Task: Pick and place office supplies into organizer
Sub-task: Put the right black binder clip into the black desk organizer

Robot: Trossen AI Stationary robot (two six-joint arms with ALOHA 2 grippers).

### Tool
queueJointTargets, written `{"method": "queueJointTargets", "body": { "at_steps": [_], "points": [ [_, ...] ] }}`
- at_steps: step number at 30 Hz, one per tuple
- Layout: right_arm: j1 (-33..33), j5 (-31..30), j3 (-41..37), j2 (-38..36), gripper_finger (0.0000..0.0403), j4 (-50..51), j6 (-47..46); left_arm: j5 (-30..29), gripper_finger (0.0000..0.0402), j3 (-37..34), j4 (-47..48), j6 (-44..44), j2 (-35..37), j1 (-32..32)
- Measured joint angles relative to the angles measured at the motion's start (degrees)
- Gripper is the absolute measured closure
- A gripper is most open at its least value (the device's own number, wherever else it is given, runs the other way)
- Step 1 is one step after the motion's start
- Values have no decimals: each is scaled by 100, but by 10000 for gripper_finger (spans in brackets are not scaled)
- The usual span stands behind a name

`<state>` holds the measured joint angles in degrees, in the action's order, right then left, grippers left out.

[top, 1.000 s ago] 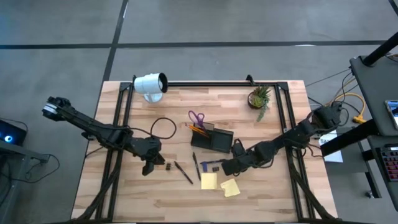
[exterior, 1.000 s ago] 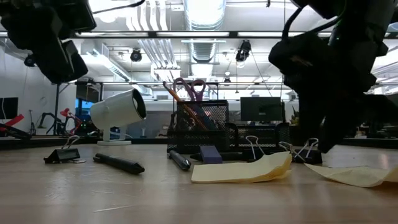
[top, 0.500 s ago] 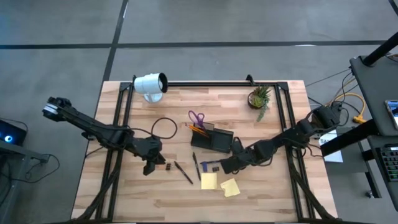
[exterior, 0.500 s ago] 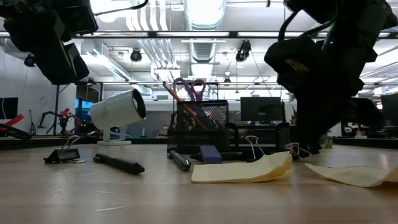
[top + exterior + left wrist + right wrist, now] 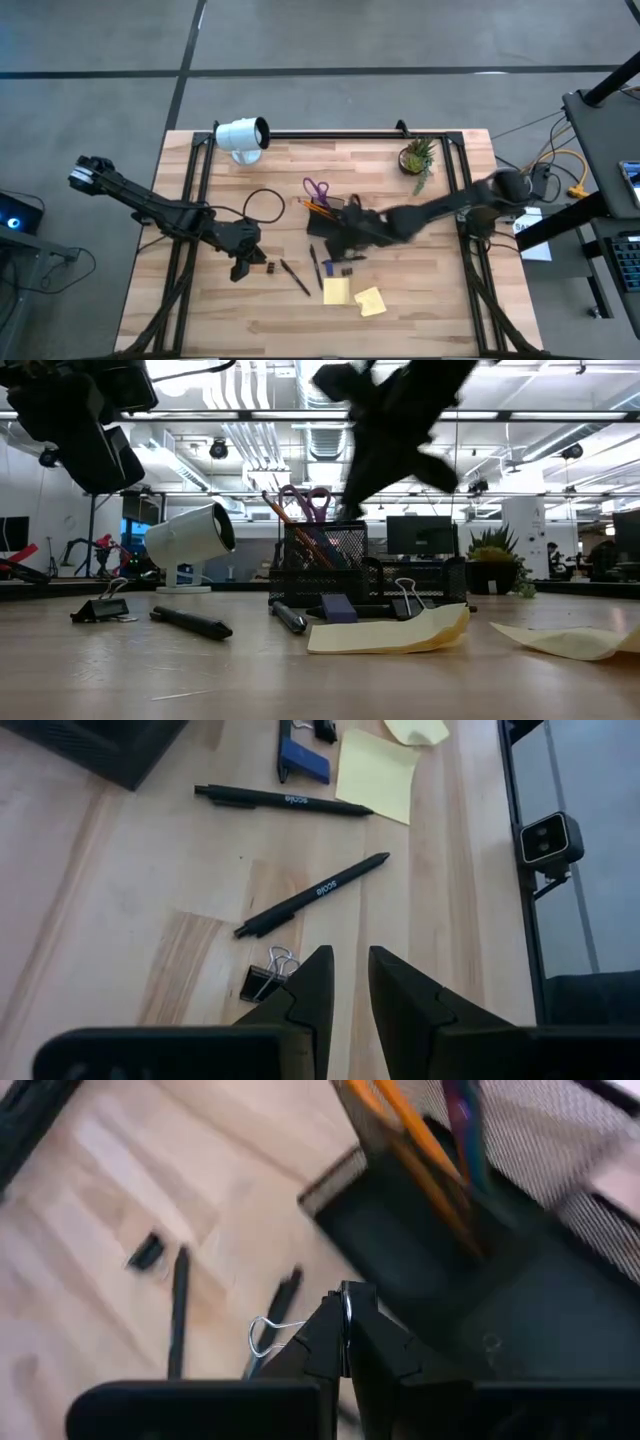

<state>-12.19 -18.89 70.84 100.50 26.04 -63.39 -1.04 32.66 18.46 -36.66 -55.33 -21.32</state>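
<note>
The black mesh organizer (image 5: 352, 222) stands mid-table with purple-handled scissors (image 5: 316, 188) and orange pencils (image 5: 420, 1150) upright in it. My right gripper (image 5: 345, 1295) hangs above it, shut on a binder clip. Two black pens (image 5: 310, 895) (image 5: 285, 800), two yellow sticky pads (image 5: 336, 290) (image 5: 370, 300) and more small clips (image 5: 345, 270) lie flat on the table nearer the front edge. My left gripper (image 5: 350, 980) hovers left of the pens, narrowly open and empty, beside a binder clip (image 5: 268, 978) on the wood. My right gripper pinches the binder clip between its two shut fingertips. Only the clip's silver wire loop (image 5: 262, 1335) shows, sticking out beside the fingers, which hide the clip's body. The fingers slant down from the table's right side. The clip is lifted clear, over the organizer.
A white lamp-like cylinder (image 5: 243, 135) lies at the far left, and a small potted plant (image 5: 417, 157) stands at the far right. A black cable loop (image 5: 262, 205) lies left of the organizer. Black frame rails run along the far edge and both sides.
My right gripper has risen from beside the sticky pads and swung toward the far-left, over the organizer, rolling as it went. The binder clip that lay at the table's right in the low view has left the table with it.
</note>
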Motion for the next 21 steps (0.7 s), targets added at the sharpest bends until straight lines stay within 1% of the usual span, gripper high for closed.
{"method": "queueJointTargets", "body": {
  "at_steps": [5, 8, 10, 13, 18, 21],
  "points": [
    [414, 168, 641, 821, 395, 50, 291, -36, 351, -13, 124, -2, 66, -1],
    [486, 129, 1046, 1210, 395, 350, 96, -87, 351, -11, 226, 1, 105, -2],
    [477, -71, 1325, 1410, 395, 673, -210, -100, 351, -13, 207, 2, 123, -2],
    [418, -593, 1731, 1622, 395, 1174, -859, -99, 351, -15, 237, 2, 166, -2],
    [297, -1485, 2263, 1875, 394, 2255, -2247, -99, 351, -13, 315, 107, 226, -2],
    [235, -1295, 2479, 2013, 394, 2333, -2252, -98, 351, -15, 356, 141, 279, -2]
  ]
}}
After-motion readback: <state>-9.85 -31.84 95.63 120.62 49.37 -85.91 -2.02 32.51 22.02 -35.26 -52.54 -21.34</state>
